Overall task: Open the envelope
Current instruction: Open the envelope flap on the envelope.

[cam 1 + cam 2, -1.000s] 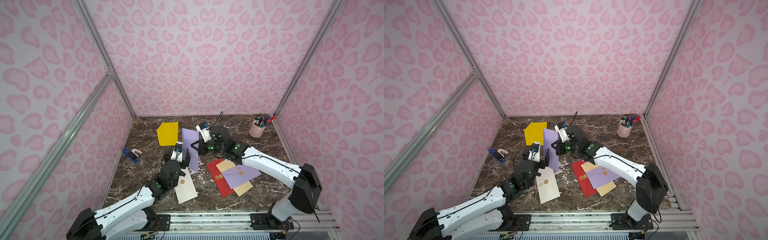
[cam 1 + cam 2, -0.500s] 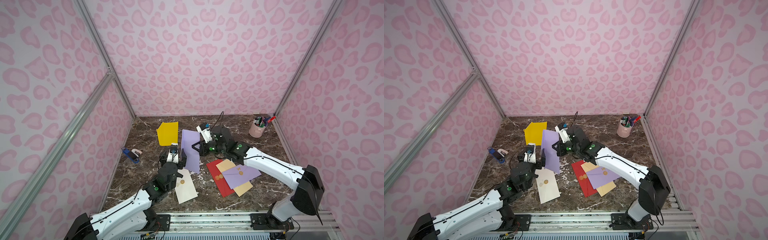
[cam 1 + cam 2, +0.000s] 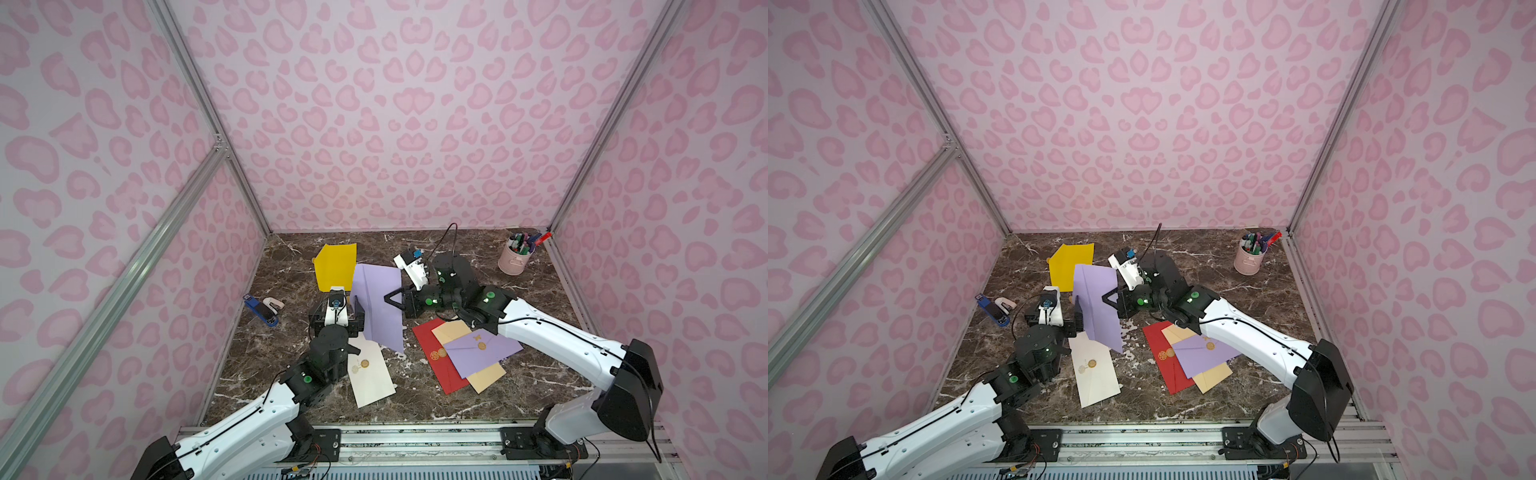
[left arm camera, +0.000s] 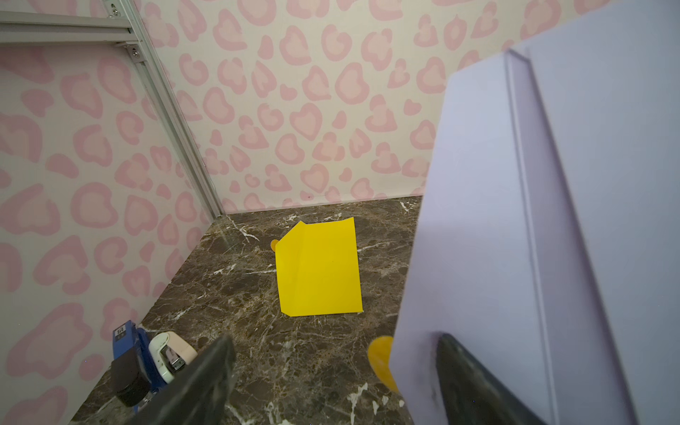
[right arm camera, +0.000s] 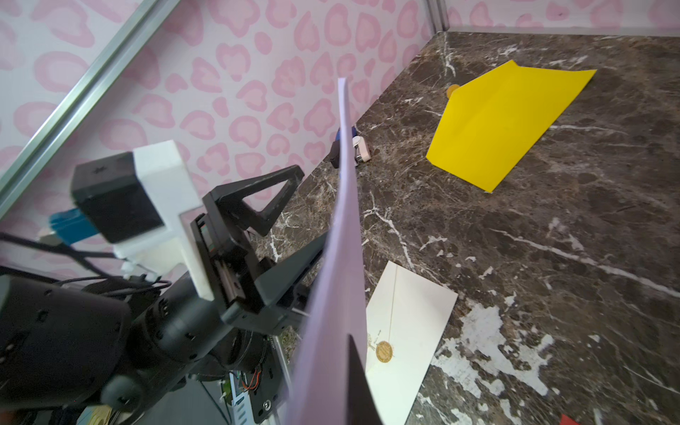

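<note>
Lilac envelope [image 3: 376,299] aloft in right fingers [image 5: 358,390]

lilac paper envelope [image 4: 552,220]: cut off by left wrist view's edges
small round orange seal [image 4: 379,358]: half hidden behind it
pens [image 3: 524,242] in pale pink cup [image 3: 514,264]: too small to distinguish

White arm links [image 3: 552,336], black joints [image 3: 328,345], green indicator dots [image 3: 489,295], black cables [image 5: 79,252], white wrist-camera housing [image 3: 409,268].
</note>
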### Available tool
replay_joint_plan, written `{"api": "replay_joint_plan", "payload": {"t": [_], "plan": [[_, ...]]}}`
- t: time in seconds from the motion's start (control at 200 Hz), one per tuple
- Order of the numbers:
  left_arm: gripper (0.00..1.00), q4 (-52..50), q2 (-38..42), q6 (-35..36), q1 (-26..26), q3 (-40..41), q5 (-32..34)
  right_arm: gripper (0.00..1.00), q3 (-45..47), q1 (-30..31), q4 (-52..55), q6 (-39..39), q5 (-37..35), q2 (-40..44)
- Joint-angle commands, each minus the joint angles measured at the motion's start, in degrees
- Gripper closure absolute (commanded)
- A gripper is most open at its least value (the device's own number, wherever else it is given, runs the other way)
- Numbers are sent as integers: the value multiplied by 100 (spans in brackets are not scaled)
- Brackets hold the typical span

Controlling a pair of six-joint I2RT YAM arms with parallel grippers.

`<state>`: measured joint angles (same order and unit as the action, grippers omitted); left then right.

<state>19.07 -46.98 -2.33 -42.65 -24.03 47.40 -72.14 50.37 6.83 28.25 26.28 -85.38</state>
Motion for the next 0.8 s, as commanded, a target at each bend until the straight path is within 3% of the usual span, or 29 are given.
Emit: {"api": "replay_joint_plan", "payload": {"t": [0.0, 0.45, 0.795], "plan": [[12, -62, 48, -150, 137, -14, -127, 100, 54, -5, -367, -46, 703, 51], [12, 88, 178, -372, 495, 168, -554, 100, 323, -147, -1629, 634, 2330, 44], [12, 443, 365, -506, 907, 450, -1432, 100, 376, -160, -2528, 1245, 3025, -162]]}}
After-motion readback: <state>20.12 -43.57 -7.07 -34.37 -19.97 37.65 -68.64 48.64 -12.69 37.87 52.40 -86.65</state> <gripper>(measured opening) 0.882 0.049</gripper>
